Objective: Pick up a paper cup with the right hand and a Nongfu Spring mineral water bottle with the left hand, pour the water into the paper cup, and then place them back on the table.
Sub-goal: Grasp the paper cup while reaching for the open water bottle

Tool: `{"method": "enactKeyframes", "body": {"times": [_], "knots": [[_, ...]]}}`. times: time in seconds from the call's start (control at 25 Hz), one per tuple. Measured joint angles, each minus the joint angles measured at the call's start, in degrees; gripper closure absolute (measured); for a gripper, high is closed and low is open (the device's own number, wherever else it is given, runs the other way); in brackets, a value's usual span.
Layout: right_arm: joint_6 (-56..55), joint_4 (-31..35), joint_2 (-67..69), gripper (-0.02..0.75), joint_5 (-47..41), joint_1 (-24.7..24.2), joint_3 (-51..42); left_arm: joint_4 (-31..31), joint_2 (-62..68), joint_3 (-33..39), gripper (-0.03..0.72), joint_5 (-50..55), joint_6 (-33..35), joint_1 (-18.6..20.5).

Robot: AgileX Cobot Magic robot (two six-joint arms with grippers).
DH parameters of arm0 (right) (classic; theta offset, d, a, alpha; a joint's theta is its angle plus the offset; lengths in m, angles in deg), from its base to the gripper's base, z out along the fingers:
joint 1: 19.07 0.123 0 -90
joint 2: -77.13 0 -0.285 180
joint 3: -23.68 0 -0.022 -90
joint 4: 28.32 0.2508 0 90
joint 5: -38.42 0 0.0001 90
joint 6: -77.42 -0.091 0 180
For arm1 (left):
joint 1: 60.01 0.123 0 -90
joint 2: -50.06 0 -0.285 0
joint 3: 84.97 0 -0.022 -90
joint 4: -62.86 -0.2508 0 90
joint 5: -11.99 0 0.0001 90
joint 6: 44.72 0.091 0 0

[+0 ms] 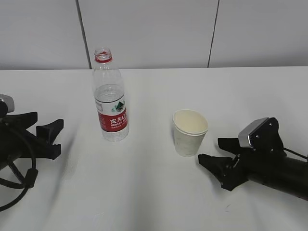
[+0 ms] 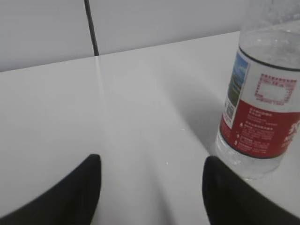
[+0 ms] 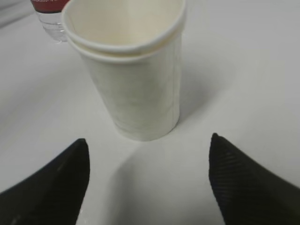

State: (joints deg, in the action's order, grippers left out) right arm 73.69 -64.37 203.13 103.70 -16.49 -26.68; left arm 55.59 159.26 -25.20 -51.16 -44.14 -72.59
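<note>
The Nongfu Spring mineral water bottle (image 1: 110, 98) stands upright and uncapped on the white table (image 1: 154, 192), with water in it up to about the label's top edge. It also shows at the right of the left wrist view (image 2: 262, 93). The paper cup (image 1: 189, 132) stands upright to its right and shows in the upper left and middle of the right wrist view (image 3: 131, 70). My left gripper (image 1: 54, 135) is open and empty, left of the bottle (image 2: 152, 161). My right gripper (image 1: 212, 151) is open and empty, just right of the cup, which stands a short way in front of its fingertips (image 3: 147, 143).
A grey panelled wall (image 1: 154, 29) runs behind the table's far edge. Black cables (image 1: 19, 173) loop beside the left arm at the front left.
</note>
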Motion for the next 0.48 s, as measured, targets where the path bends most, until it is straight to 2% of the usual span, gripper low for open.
{"method": "enactKeyframes", "body": {"times": [0.48], "knots": [[0.11, -1.80, 6.26, 0.150, 0.21, 4.58, 10.78, -2.72, 7.29, -2.75, 0.250, -1.98, -1.59, 0.00]]}}
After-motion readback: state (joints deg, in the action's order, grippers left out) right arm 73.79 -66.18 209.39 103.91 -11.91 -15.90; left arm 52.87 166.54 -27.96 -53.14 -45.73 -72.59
